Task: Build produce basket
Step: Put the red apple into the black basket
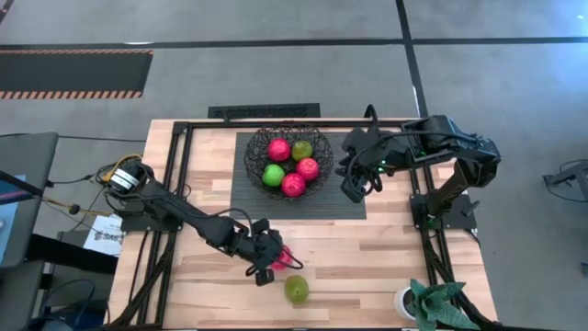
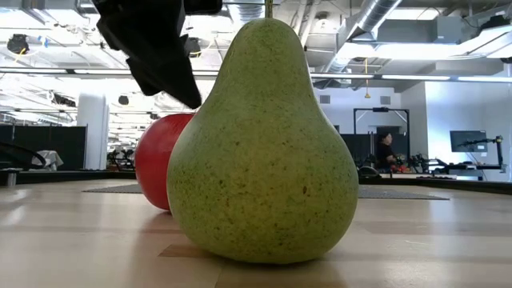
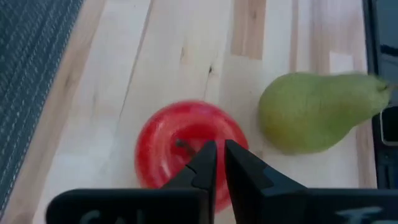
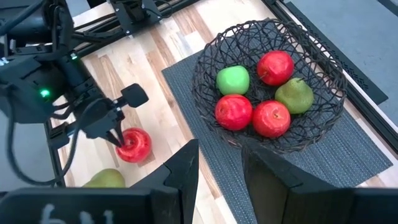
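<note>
Basket (image 1: 288, 138) holds 5 fruits (3 red); left gripper (image 3: 220, 163), nearly closed, is above 1 red apple.

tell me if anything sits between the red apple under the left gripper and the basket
Nothing visible does. The red apple, under the left gripper, has bare wood and mat between it and the basket. The pear lies on the far side.

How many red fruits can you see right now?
4: three in the basket, at and; one on the table at the left claw. Others could be hidden.
</note>
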Controlling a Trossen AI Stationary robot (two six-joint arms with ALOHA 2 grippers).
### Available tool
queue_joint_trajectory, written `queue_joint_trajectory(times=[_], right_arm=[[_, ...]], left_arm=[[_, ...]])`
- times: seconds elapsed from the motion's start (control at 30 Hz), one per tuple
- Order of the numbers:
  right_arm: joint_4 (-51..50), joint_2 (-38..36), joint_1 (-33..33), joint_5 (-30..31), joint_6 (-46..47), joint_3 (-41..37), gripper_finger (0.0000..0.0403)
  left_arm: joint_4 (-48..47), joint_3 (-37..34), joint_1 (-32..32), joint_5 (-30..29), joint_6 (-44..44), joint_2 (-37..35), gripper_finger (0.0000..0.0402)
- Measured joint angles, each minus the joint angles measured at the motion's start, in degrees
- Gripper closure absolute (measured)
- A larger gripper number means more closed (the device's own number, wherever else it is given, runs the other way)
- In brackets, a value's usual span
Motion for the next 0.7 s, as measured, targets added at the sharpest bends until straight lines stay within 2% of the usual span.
queue_joint_trajectory(times=[0.4,0.6,0.7], right_arm=[[-0.1,0.0,2.6,0.0,-0.1,0.0,0.0288],[-0.1,0.0,3.0,0.0,-0.1,0.0,0.029],[-0.1,0.0,3.2,0.0,-0.1,0.0,0.029]], left_arm=[[-1.7,0.0,3.0,2.0,0.0,0.0,0.0304],[-2.2,2.2,3.2,3.2,-0.1,0.0,0.0294],[-6.0,5.2,2.9,1.7,2.3,0.0,0.0297]])
